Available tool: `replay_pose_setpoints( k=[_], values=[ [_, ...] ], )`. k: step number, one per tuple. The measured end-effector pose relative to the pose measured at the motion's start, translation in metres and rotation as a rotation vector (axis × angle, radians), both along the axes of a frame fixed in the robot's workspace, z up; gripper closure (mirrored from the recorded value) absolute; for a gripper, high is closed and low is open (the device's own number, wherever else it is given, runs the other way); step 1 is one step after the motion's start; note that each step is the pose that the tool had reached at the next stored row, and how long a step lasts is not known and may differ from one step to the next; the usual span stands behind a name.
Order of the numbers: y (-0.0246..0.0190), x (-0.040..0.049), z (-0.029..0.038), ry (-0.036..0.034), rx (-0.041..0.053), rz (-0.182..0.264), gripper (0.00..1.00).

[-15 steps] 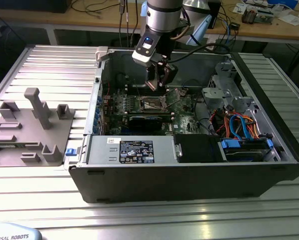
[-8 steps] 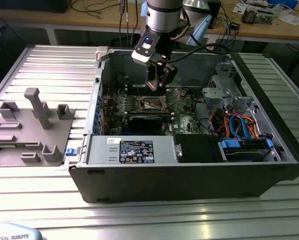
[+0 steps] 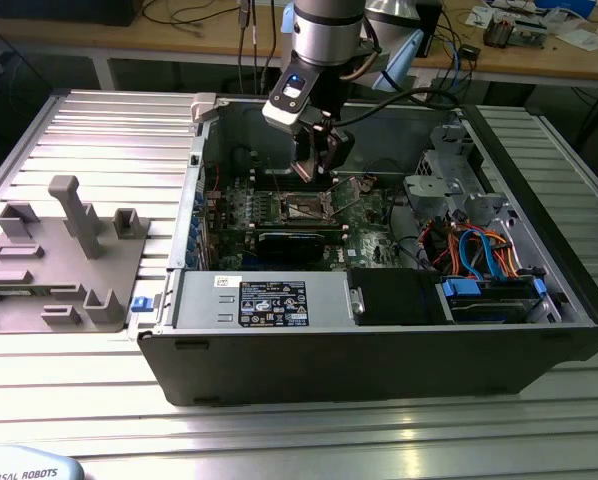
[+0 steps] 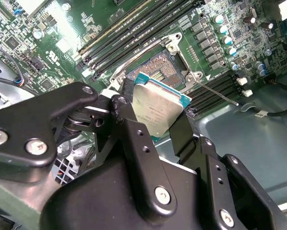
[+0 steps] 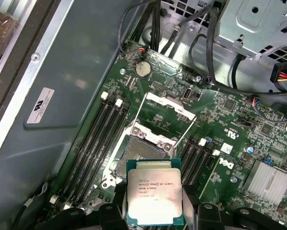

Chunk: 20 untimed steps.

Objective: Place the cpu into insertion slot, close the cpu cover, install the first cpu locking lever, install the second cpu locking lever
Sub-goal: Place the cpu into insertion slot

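My gripper (image 3: 317, 165) hangs inside the open computer case, just above the green motherboard (image 3: 279, 205). It is shut on the cpu (image 5: 154, 191), a silver-topped square chip gripped by two opposite edges between the black fingers (image 4: 129, 124). In both wrist views the cpu (image 4: 157, 112) hovers a little above and to one side of the insertion slot (image 5: 141, 160), whose dark pin field (image 4: 161, 72) lies bare. The cpu cover (image 5: 165, 115) is swung open, lying back beyond the slot. A thin locking lever (image 4: 215, 91) stands released beside the socket.
Long black memory slots (image 5: 93, 139) flank the socket on both sides. The case wall (image 5: 62, 96) rises close by. A drive cage (image 3: 459, 190), coloured cables (image 3: 479, 250) and the power supply (image 3: 264, 300) crowd the case. A grey fixture (image 3: 64, 260) sits at the exterior view's left.
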<state>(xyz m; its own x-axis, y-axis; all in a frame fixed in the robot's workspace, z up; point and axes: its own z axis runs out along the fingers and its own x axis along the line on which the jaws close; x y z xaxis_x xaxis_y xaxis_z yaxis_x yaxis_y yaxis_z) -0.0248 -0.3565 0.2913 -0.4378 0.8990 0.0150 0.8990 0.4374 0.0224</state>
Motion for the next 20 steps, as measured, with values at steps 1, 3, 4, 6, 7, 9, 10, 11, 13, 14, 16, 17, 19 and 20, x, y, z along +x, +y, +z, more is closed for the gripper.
replay_pose_setpoints(
  k=[1,3,4,6,7,9,10,11,13,14,16,17,19,20],
  values=[
    [0.0000,0.0000,-0.0001,0.0000,0.0000,-0.003,0.46],
    [0.0000,0.0000,-0.0002,-0.0001,0.0000,-0.006,0.46],
    [0.0000,0.0000,-0.0003,-0.0001,0.0000,-0.007,0.46],
    [0.0000,0.0000,-0.0003,-0.0001,0.0000,-0.009,0.46],
    [0.0000,0.0000,-0.0004,0.0000,0.0000,-0.010,0.46],
    [0.0000,0.0000,-0.0005,0.0000,0.0000,-0.013,0.46],
    [0.0000,0.0000,-0.0005,0.0000,0.0000,-0.014,0.46],
    [0.0000,0.0000,-0.0005,0.0000,0.0000,-0.015,0.46],
    [0.0000,0.0000,-0.0006,-0.0001,0.0000,-0.018,0.46],
    [0.0000,0.0000,-0.0006,-0.0001,0.0000,-0.019,0.46],
    [0.0000,0.0000,-0.0006,0.0000,0.0000,-0.020,0.46],
    [0.0000,0.0000,-0.0006,0.0000,0.0000,-0.020,0.46],
    [0.0000,0.0000,-0.0006,0.0000,0.0000,-0.021,0.46],
    [0.0000,0.0000,-0.0006,0.0000,0.0000,-0.022,0.46]
  ],
)
